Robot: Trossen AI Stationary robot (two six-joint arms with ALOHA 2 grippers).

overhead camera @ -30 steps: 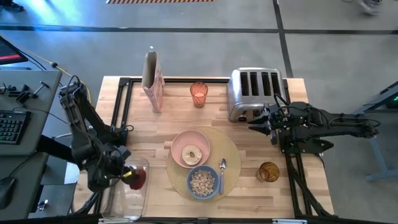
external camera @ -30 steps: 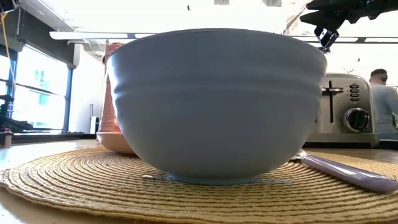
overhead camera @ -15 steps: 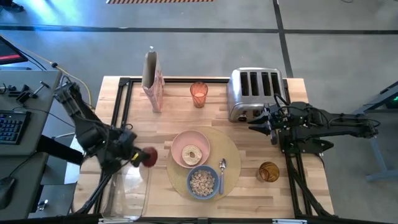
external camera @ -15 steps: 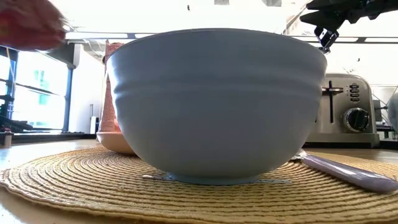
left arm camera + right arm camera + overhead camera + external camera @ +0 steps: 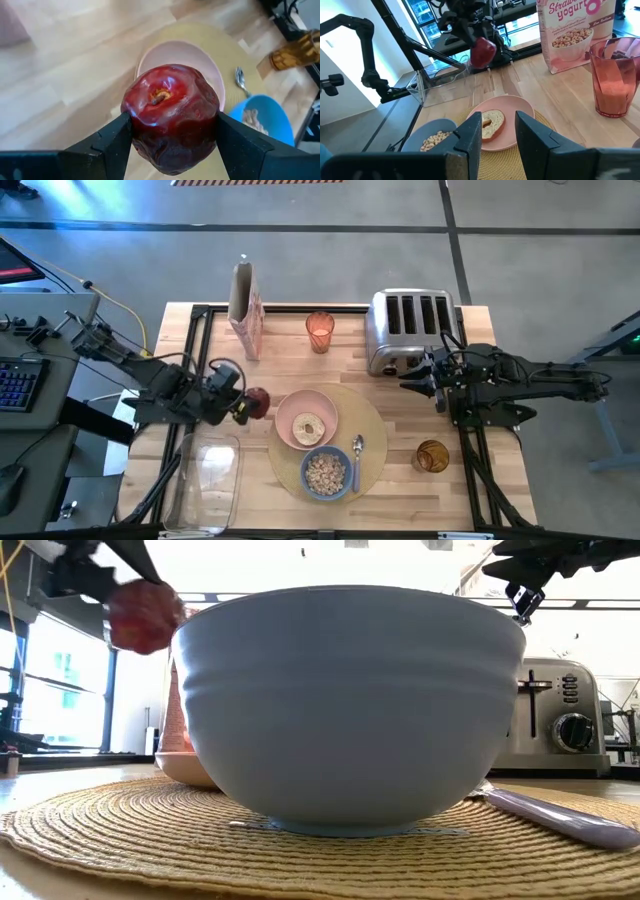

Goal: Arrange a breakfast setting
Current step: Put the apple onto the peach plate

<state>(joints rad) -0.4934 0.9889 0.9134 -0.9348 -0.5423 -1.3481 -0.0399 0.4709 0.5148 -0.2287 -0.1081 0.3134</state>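
My left gripper [image 5: 250, 404] is shut on a red apple [image 5: 258, 402], held in the air just left of the pink plate [image 5: 322, 406]; the apple also shows in the left wrist view [image 5: 170, 116]. The plate holds a bagel half [image 5: 308, 427] and sits on the round tan placemat [image 5: 372, 430] with the blue bowl of cereal [image 5: 326, 472] and the metal spoon [image 5: 357, 456]. An amber glass [image 5: 432, 456] stands right of the mat. My right gripper [image 5: 412, 384] is open and empty above the table, in front of the toaster. My left gripper pinches the apple's two opposite sides [image 5: 134, 120] between its two fingers. The fingers come slanting down from the table's left. The apple is lifted clear of the table, its stem hollow [image 5: 159, 96] facing the wrist camera.
A chrome toaster [image 5: 410, 330] stands at the back right, a cereal box [image 5: 245, 308] and a reddish glass [image 5: 319, 331] at the back. A clear rectangular container [image 5: 208, 480] lies at the front left.
My left gripper has lifted the apple out of the clear container and carried it toward the table's back, up to the pink plate's left side. It has stayed shut on the apple. The container stays where it was.
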